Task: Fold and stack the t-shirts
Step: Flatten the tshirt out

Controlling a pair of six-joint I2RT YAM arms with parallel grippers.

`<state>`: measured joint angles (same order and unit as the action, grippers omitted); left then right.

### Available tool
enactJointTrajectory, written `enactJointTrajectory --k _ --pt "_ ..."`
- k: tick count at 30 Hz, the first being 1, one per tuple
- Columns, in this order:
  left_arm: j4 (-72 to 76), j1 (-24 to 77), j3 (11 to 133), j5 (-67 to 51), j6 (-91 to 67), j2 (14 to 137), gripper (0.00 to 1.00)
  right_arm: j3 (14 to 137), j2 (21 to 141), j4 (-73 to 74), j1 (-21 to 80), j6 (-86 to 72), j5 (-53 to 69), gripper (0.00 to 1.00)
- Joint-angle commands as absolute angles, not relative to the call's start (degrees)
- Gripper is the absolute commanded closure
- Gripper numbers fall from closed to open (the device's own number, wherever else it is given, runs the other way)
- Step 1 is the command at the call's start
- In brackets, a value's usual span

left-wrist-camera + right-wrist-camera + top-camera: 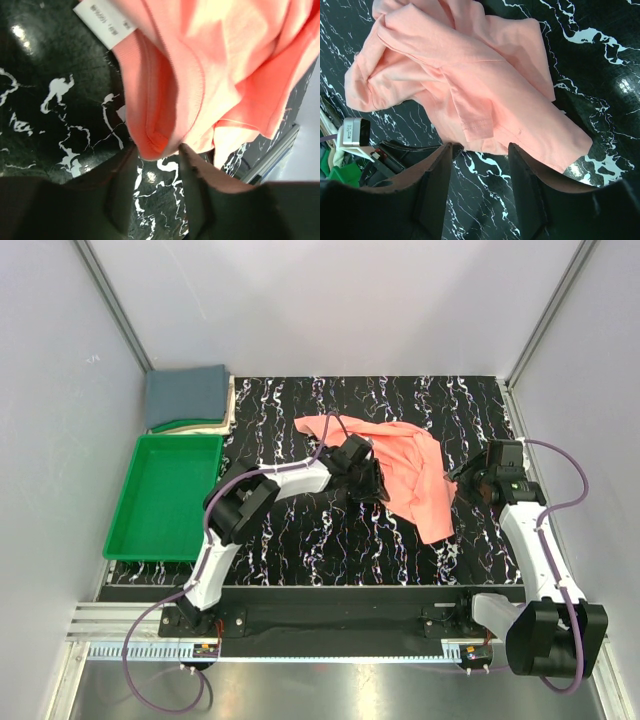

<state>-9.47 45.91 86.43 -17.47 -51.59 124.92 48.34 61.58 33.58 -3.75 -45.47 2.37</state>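
Several t-shirts show. The salmon-pink t-shirt (410, 475) lies crumpled right of the middle of the desk (300, 540), its white neck label (102, 22) showing. The blue-grey t-shirt (185, 390) sits folded in the far left corner on green and cream ones, behind the green tray (165, 495).

The left fingers (120, 195) stand partly apart at the pink shirt's left edge, a folded hem just at their tips, nothing clamped. The right fingers (435, 195) stand partly apart beside its right edge, holding nothing.

Bare black, white-veined surface lies in front of the pink shirt and to its left. Pale grey walls (350, 300) close three sides.
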Motion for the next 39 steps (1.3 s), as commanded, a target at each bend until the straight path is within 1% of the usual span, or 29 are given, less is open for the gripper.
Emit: enactJointTrajectory --k 1,2,3,5,10,12,14,17,18,20,22,24,25,27,29,31,36,39 --pt "-10.9 45.97 88.86 -16.87 -51.33 125.33 0.65 48.25 60.55 31.2 -3.96 -47.37 0.62 0.44" --pt "-11.16 45.88 88.94 -17.31 -50.98 125.25 0.83 48.16 60.99 31.2 -3.96 -47.72 0.35 0.44" --pt "-11.51 45.62 89.03 -17.84 -50.63 124.64 0.9 47.99 61.43 31.2 -3.96 -47.9 0.35 0.44" --pt "-12.39 44.48 87.98 -16.97 -48.53 122.62 1.0 48.16 63.45 31.11 -3.96 -47.99 0.35 0.44" --pt "-15.73 38.78 78.94 -12.58 -44.74 107.87 1.0 47.9 67.23 30.42 -3.96 -47.64 -1.32 0.44" --pt "-17.31 37.54 75.08 -10.56 -42.72 101.47 1.0 46.33 68.72 28.23 -3.96 -47.72 -1.58 0.47" --pt "-17.93 36.39 72.96 -9.84 -41.32 97.67 1.0 45.27 69.87 26.55 -3.96 -48.16 -1.06 0.5" --pt "-18.45 35.42 70.49 -12.04 -40.26 95.89 1.0 42.72 72.41 20.5 -3.95 -48.34 3.93 0.52" --pt "-19.24 35.33 70.05 -12.04 -39.91 95.11 1.0 41.67 73.73 17.43 -3.87 -48.51 7.87 0.53" --pt "-20.65 35.42 69.87 -10.55 -38.5 93.09 1.0 40.87 75.14 15.48 -3.87 -48.6 11.58 0.53" --pt "-21.7 35.33 70.05 -8.19 -37.36 91.76 1.0 40.52 77.15 15.12 -3.87 -48.34 12.39 0.52" --pt "-25.82 35.25 71.97 -5.38 -34.55 90.88 1.0 39.82 78.3 14.94 -3.87 -48.95 13.09 0.51" --pt "-27.58 35.33 72.77 -1.45 -32.63 90.79 1.0 39.38 78.22 14.94 -3.61 -49.65 13.18 0.51" --pt "-31.1 35.33 74.0 2.43 -31.21 89.83 1.0 37.8 77.35 14.33 -3.08 -52.1 13.19 0.5" --pt "-32.43 35.33 74.09 5.27 -29.98 87.99 1.0 37.09 76.38 14.24 -1.42 -53.87 12.14 0.47" --pt "-32.43 35.33 73.83 4.23 -29.71 86.4 1.0 36.21 74.98 14.24 -0.36 -57.03 11.52 0.45" --pt "-30.5 35.07 73.83 -3.59 -30.93 82.97 1.0 36.3 75.93 14.15 8.85 -63.97 7.57 0.43" --pt "-30.5 35.16 73.74 -2.91 -31.03 82.27 1.0 36.47 78.04 14.15 10.72 -65.39 5.98 0.43"
